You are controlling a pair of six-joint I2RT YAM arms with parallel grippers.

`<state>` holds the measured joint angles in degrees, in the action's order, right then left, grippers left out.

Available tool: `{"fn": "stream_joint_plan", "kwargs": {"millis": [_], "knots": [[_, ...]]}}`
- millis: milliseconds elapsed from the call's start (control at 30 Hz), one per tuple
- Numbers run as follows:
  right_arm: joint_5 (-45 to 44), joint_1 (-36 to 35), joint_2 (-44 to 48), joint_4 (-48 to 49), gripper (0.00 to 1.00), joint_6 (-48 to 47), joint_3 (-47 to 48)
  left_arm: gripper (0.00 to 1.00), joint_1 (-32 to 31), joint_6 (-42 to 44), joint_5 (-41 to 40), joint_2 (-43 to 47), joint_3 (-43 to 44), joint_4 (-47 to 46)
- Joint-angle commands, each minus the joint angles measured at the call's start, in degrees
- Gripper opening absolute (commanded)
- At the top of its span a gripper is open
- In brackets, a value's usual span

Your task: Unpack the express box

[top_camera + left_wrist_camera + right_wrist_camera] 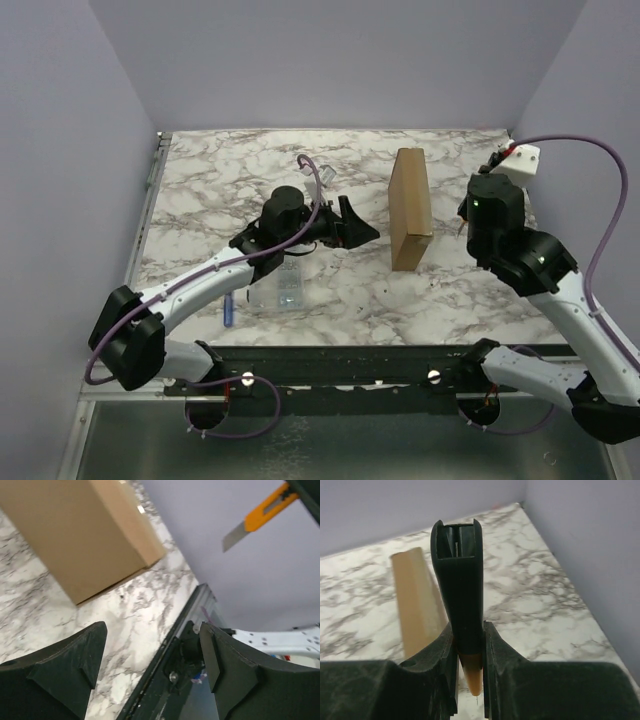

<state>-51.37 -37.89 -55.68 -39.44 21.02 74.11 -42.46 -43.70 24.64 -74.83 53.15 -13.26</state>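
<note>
The express box (410,205), plain brown cardboard, stands on a long edge in the middle of the marble table. It also shows in the left wrist view (85,535) and in the right wrist view (415,605). My left gripper (352,226) is open and empty, just left of the box and apart from it; its jaws (154,635) stand wide with nothing between them. My right gripper (466,226) hovers just right of the box. It (469,645) is shut on a black and orange utility knife (457,575), whose blade is out in the left wrist view (255,520).
A clear plastic organizer case (279,290) lies under my left forearm near the front. A small blue object (228,312) lies to its left. Grey walls close in the table at the back and both sides. A dark rail (350,362) runs along the front edge.
</note>
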Motion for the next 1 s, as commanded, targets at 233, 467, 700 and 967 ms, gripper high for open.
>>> {"fn": "stream_joint_plan", "kwargs": {"millis": [233,467,700,967], "knots": [[14.67,23.47,-12.10,13.93,0.01,-1.23,-12.48,0.79,0.10,2.09,-11.60,-16.58,12.67,9.67],[27.01,25.36,-18.02,21.55,0.01,-0.25,-19.59,0.64,0.70,1.34,-4.93,-32.90,24.40,11.83],[40.80,25.24,-15.13,28.75,0.01,0.38,-27.61,0.59,0.61,2.94,-3.13,-39.68,30.51,15.02],[45.88,21.75,-11.22,32.83,0.00,10.38,-33.56,0.59,0.70,12.32,-4.48,-40.88,34.90,26.84]]}}
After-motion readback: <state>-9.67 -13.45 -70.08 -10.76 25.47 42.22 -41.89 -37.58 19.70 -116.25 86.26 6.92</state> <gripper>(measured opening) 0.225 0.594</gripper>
